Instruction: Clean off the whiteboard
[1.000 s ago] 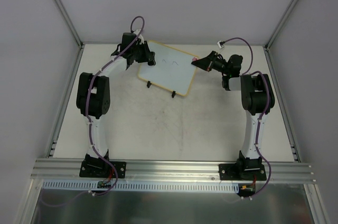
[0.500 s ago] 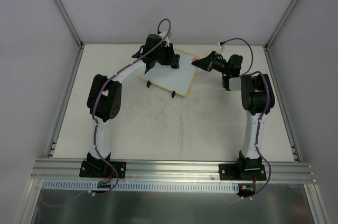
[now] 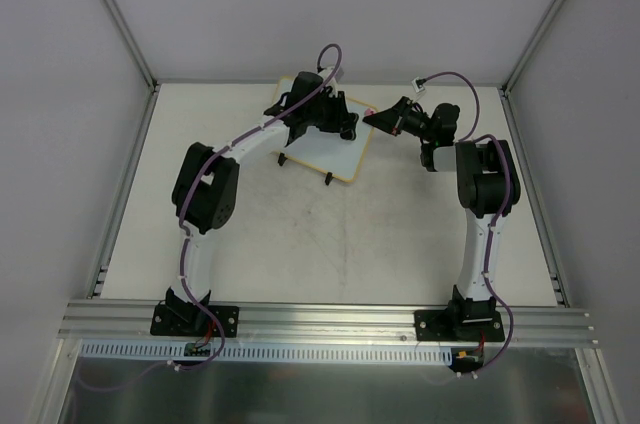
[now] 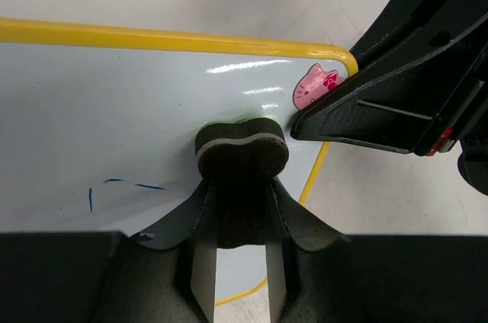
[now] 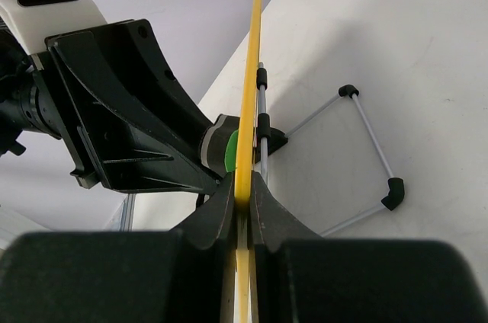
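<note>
The whiteboard [image 3: 330, 156] stands tilted on its two black feet at the back of the table, its frame yellow in the wrist views. My left gripper [image 4: 242, 186] is shut on a black felt eraser [image 4: 242, 148] with a green wiping face, pressed on the white surface near the pink sticker [image 4: 314, 85] at the corner. Short blue marks [image 4: 114, 184] lie left of the eraser. My right gripper [image 5: 242, 186] is shut on the whiteboard's edge [image 5: 252, 71], and its fingers [image 4: 366, 110] clamp that same corner. From above, the left gripper [image 3: 347, 130] and right gripper [image 3: 368, 118] nearly meet.
Behind the board its wire stand [image 5: 358, 148] rests on the table. Grey walls with metal posts close in the back and both sides of the table [image 3: 300, 234]. An aluminium rail [image 3: 330, 319] carries both arm bases at the near edge.
My left arm has swept the eraser rightward across the board, from its left edge to its right corner. The right arm and the board have stayed put.
</note>
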Tool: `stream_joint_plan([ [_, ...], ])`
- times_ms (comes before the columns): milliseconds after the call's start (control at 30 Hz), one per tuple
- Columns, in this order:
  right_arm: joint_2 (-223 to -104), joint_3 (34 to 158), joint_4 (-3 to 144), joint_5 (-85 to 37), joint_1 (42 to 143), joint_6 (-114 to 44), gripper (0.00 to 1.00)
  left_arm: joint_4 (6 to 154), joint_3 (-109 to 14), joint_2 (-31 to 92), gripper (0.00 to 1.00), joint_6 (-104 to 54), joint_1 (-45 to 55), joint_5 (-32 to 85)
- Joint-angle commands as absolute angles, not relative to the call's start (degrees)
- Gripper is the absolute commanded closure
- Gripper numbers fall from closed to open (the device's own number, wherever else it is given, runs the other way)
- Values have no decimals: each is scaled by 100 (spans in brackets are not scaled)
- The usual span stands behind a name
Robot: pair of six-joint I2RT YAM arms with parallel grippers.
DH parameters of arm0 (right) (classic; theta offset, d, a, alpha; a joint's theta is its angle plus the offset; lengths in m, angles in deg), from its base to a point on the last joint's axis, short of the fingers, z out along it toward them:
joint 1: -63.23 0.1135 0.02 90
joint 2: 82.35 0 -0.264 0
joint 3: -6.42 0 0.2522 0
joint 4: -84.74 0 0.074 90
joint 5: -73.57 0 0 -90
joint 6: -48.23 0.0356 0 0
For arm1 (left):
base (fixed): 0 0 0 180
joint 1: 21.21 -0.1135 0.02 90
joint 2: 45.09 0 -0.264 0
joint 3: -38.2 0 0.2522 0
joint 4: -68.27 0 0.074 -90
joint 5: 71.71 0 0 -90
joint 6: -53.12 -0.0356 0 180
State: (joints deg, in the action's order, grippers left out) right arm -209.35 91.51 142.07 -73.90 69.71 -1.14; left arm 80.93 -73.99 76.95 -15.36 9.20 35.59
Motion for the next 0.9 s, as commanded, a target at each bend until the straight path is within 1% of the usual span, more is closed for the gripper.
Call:
stream_joint_plan([
  [0, -20496, 9155, 15878, -8103, 7158, 25, 100, 8133, -7277, 7937, 100, -1570, 639, 3332],
  [300, -20478, 9146, 15878, -8103, 7158, 33, 100, 8150, -7092, 7866, 100, -1798, -345, 3384],
  [533, -20461, 9146, 15878, -8111, 7158, 33, 100, 8150, -6907, 7831, 100, -1956, -758, 3235],
  [867, -20487, 9155, 15878, -8103, 7167, 33, 100, 8133, -6776, 7779, 100, -1754, -672, 3543],
])
